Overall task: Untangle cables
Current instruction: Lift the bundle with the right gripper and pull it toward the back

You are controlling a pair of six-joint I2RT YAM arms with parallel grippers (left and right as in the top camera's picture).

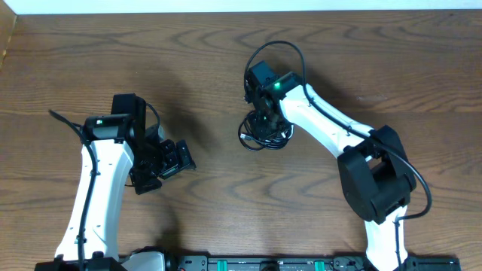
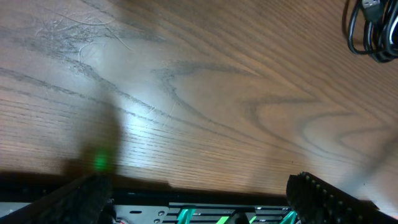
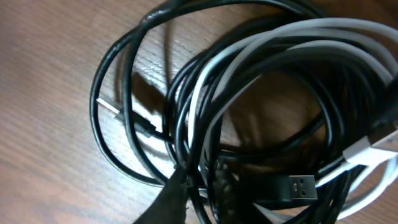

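A: Where are the cables sitting, and is anything crowding them?

B: The cables (image 1: 263, 135) are lying as one knotted bundle of black and white loops near the middle of the table (image 1: 226, 60). The right gripper (image 1: 263, 120) is hanging directly over them. Nothing else is lying near the bundle. The left gripper (image 1: 164, 169) is waiting well apart on the left, with its fingers (image 2: 84, 196) spread wide over bare wood.

A: And the surface?

B: Brown wood grain is running across it. A pale strip (image 1: 226, 6) is showing along the far edge and a black rail (image 1: 263, 263) with green parts along the near edge.

A: Is the right one pinching anything?

B: I cannot tell. Its wrist view is showing two dark fingertips (image 3: 171, 199) against the loops, beside a black USB plug (image 3: 292, 186). The bundle is running off the frame on the right, and many strands are hiding beneath others.
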